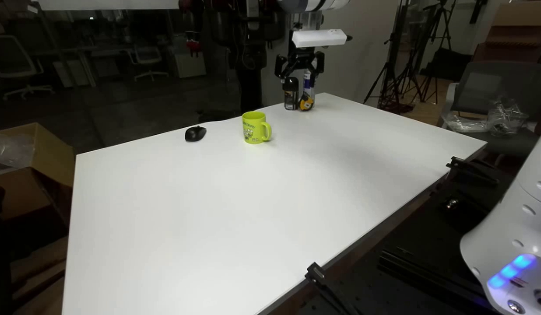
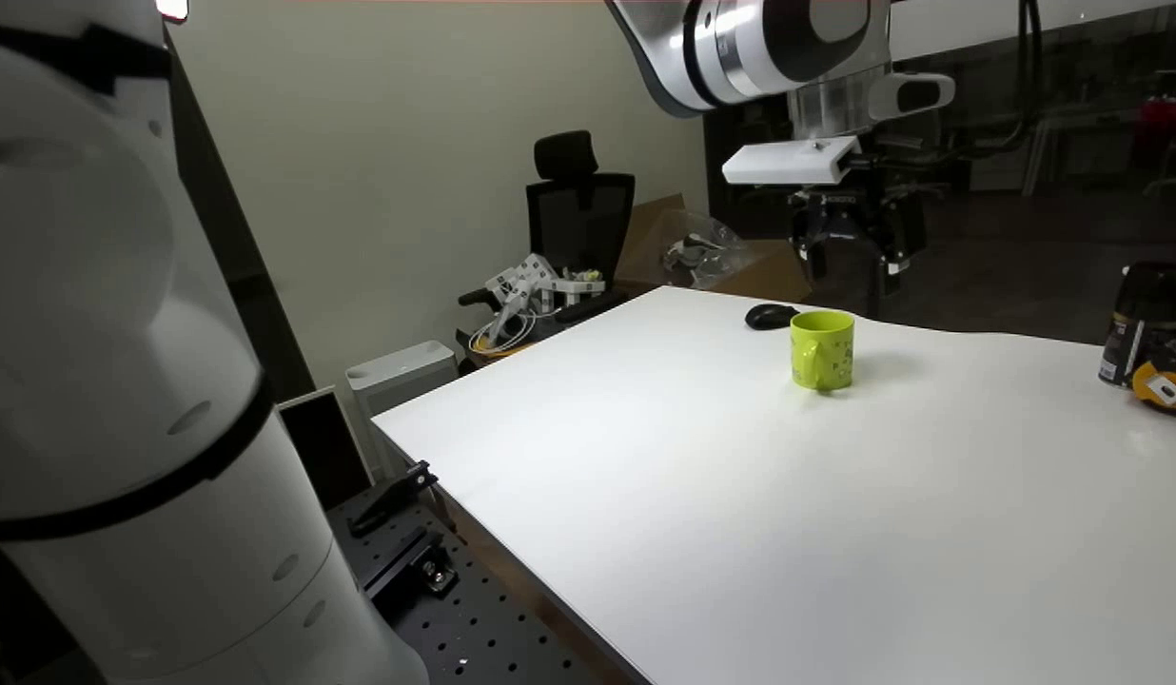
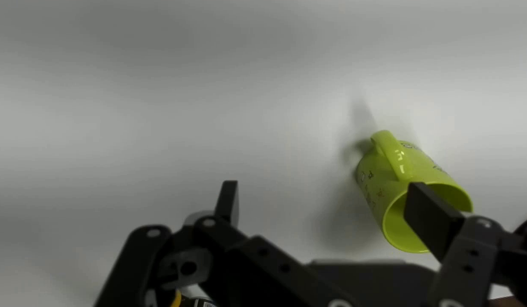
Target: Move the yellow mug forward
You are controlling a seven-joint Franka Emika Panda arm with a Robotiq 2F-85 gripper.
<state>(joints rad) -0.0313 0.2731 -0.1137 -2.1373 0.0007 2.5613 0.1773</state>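
Observation:
The yellow mug (image 1: 251,129) stands upright near the far edge of the white table, and it also shows in an exterior view (image 2: 822,354). Its side handle and printed markings are visible. In the wrist view the mug (image 3: 376,185) lies at the lower right, with its mouth partly hidden behind one finger. My gripper (image 3: 323,187) is open, with nothing between its fingers. It hangs well above the table, apart from the mug. The gripper also shows in both exterior views (image 1: 298,78) (image 2: 854,270).
A black mouse-like object (image 1: 195,133) lies near the mug by the far edge (image 2: 969,332) of the table. A dark bottle (image 1: 290,95), a yellow-black tape measure (image 1: 306,103) and a white-blue can (image 1: 307,81) stand together at the table's far corner. The robot base (image 1: 511,245) is beside the table.

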